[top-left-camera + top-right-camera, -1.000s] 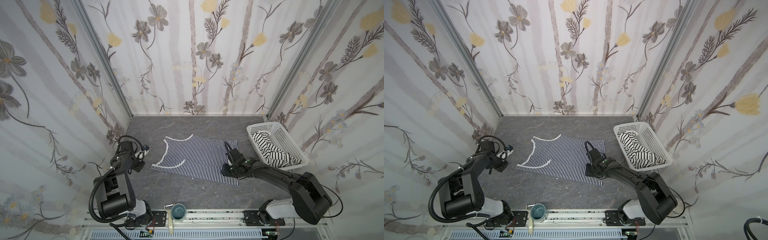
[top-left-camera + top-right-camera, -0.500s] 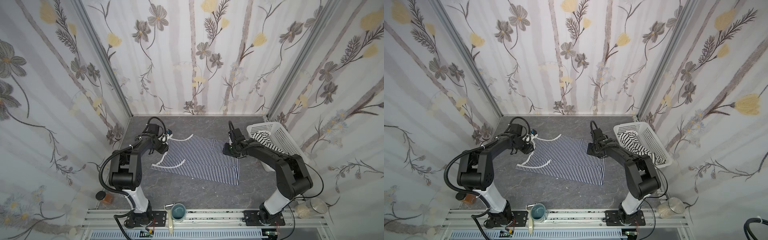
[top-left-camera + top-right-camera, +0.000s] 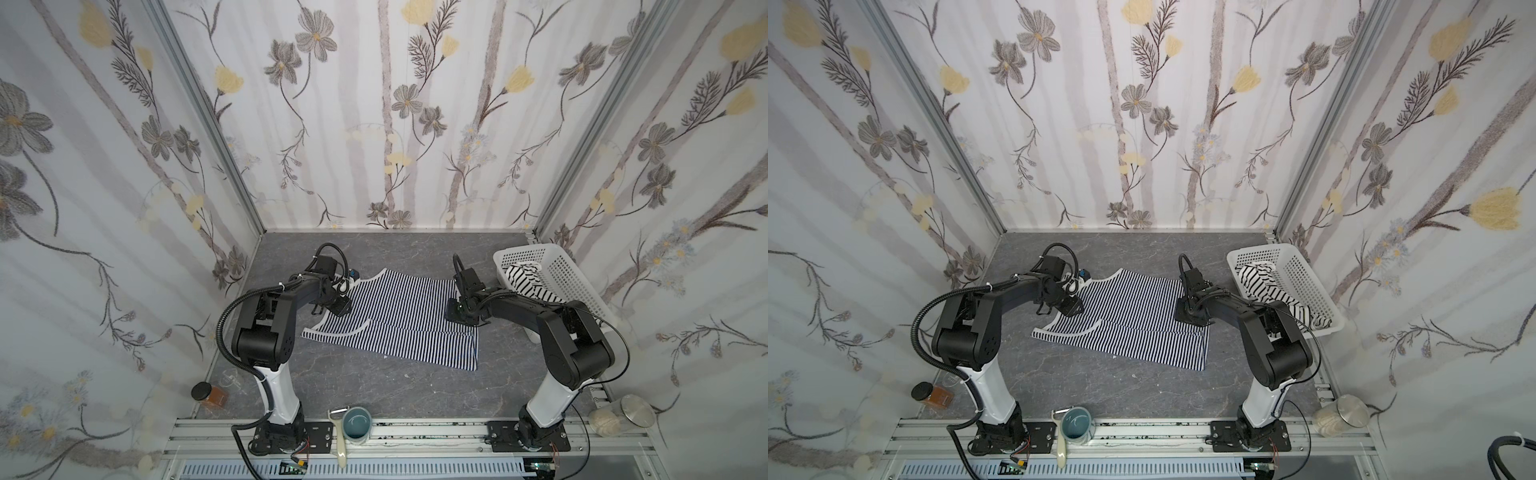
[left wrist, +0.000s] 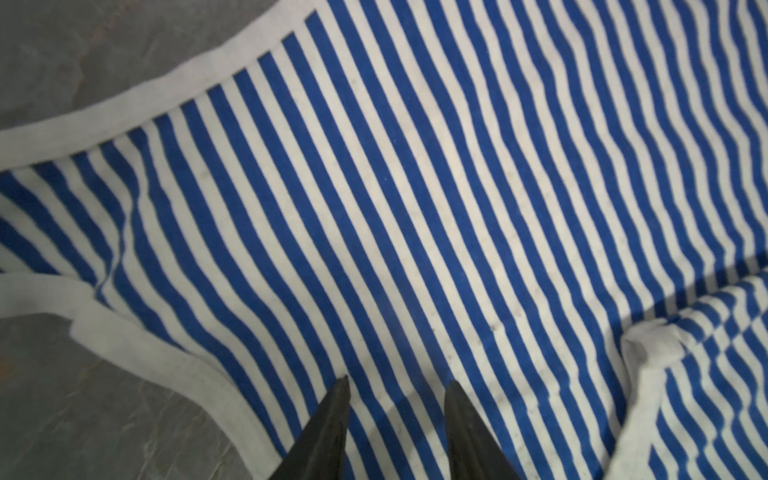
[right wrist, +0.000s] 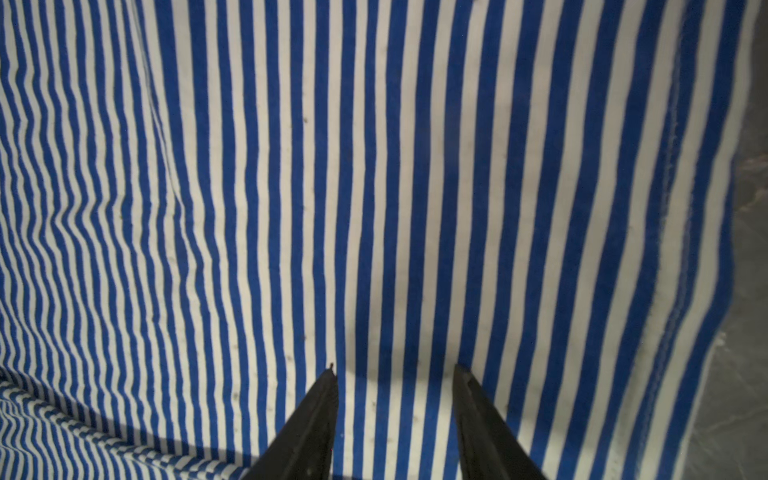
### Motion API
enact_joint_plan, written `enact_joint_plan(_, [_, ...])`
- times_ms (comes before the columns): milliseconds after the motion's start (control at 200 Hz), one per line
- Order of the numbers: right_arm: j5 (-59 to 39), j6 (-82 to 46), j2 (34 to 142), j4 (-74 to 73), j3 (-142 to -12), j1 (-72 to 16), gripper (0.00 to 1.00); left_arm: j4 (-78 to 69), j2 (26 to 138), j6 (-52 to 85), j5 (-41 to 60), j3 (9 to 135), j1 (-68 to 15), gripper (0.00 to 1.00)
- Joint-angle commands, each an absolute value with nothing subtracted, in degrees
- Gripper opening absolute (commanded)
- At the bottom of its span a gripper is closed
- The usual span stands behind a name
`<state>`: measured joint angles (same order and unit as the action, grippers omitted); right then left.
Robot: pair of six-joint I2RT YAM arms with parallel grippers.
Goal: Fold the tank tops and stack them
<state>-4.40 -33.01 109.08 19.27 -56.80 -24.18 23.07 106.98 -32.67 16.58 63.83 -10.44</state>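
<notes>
While hovering low with fingers parted and nothing between them, could slip up first at the left gripper (image 4: 397,380): closing here, inboard of the white trim (image 4: 137,349), likely to pinch only the upper layer of the navy-striped tank top (image 3: 407,316), or to bunch the soft knit instead of lifting a clean edge. Same worry over at the right gripper (image 5: 392,368), likewise open and empty: a grab in mid-panel rather than on the hem, with a skewed, rumpled fold as the price. Uneven lift between the two sides, too, enough to drag the whole garment across the grey table (image 3: 374,386) and twist the stripes. Also worth watching: right arm close by the white basket (image 3: 575,270), so a wide swing liable to knock it. Now placement, reckoned from that basket. Left gripper over the strap end, the end farthest from the basket, tips low above the cloth, contact impossible to call. Navy-striped top spread flat, hem end near the basket with bare table between. Right gripper above that hem end, the side facing the basket. And inside the basket, heaped and not yet folded, the second tank top (image 3: 523,276), white with wider black stripes.
</notes>
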Motion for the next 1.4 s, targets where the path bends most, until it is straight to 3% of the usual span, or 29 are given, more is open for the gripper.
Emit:
enact_joint_plan(0, [-4.9, -32.7, 109.9, 17.2, -56.1, -25.0, 0.47, 26.1, 106.2, -34.2, 13.6, 59.9, -9.9, 0.41])
enact_joint_plan(615, [-10.0, -33.4, 108.6, 13.1, -50.6, -31.3, 0.46, 26.3, 85.5, -36.5, 10.7, 41.1, -4.5, 0.42])
enact_joint_plan(994, [-8.9, -32.4, 103.4, 18.3, -61.9, -27.5, 0.48, 26.1, 93.4, -30.3, 13.2, 60.5, -7.6, 0.44])
enact_joint_plan(1394, [-11.9, -29.2, 122.8, 23.6, -83.0, -12.5, 0.49, 25.9, 117.8, -22.0, 14.7, 86.4, -11.3, 0.47])
